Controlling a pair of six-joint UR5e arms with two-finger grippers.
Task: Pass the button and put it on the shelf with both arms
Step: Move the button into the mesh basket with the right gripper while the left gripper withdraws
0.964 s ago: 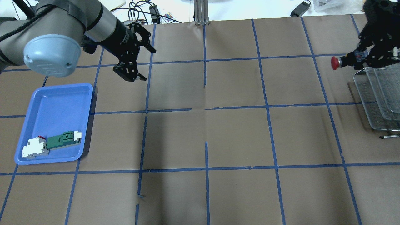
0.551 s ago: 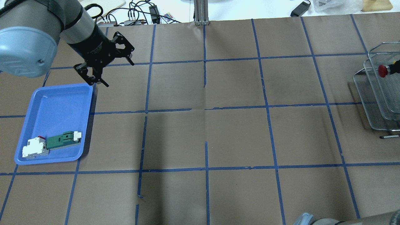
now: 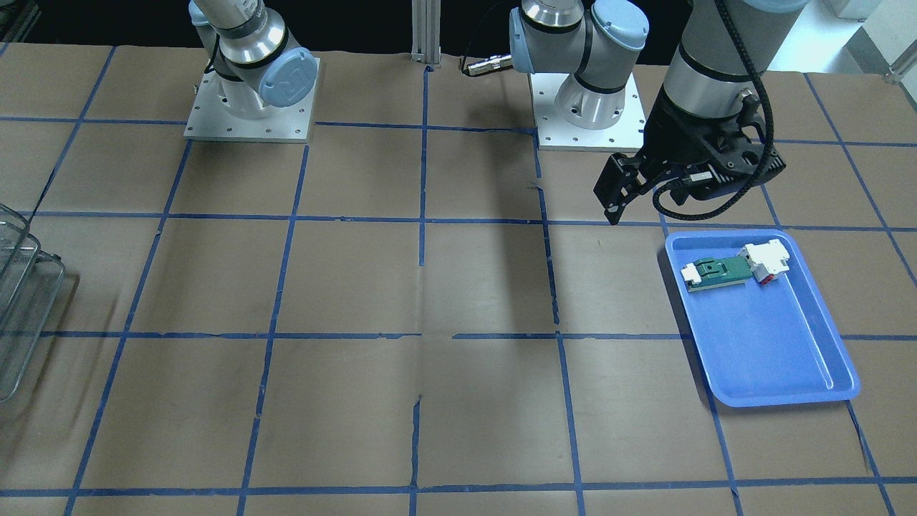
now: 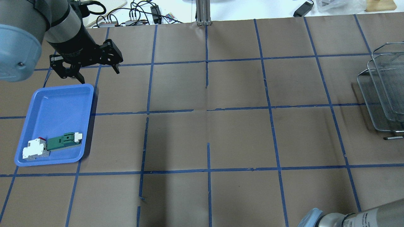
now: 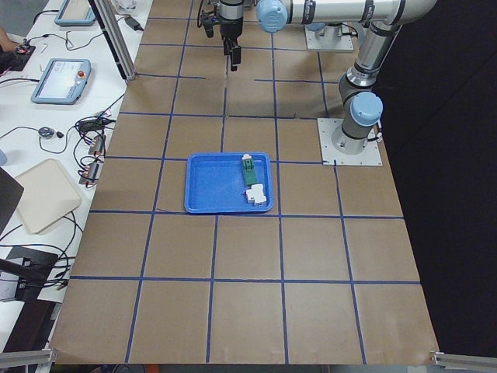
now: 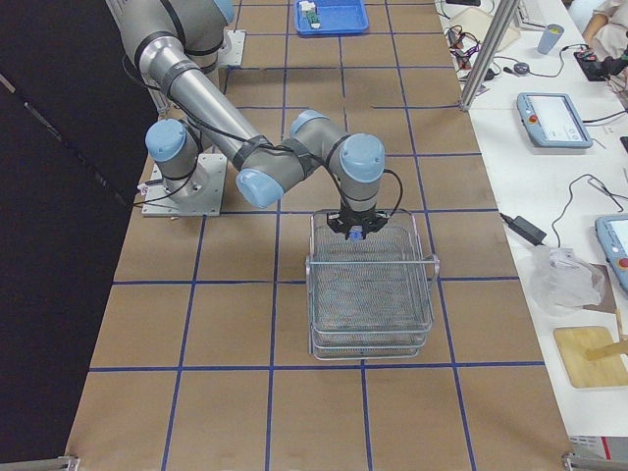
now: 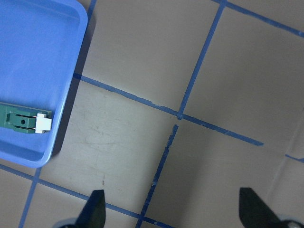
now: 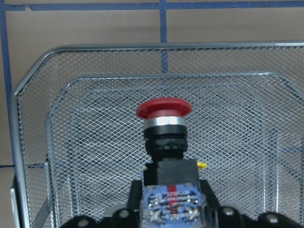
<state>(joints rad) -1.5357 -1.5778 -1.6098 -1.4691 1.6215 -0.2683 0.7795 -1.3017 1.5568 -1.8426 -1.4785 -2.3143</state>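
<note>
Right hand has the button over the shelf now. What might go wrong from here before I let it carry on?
1. The right hand grips the button only by its contact block, red cap sticking out over the shelf; on release it may tip or roll on the mesh.
2. In the exterior right view the hand sits right by the shelf's wire rim, so lowering further might snag it.

My left gripper [image 4: 99, 77] hangs toward the table's far left corner, jaws wide apart; my right gripper [image 6: 358, 230] clamps the button [image 8: 164, 110] at the right edge.
</note>
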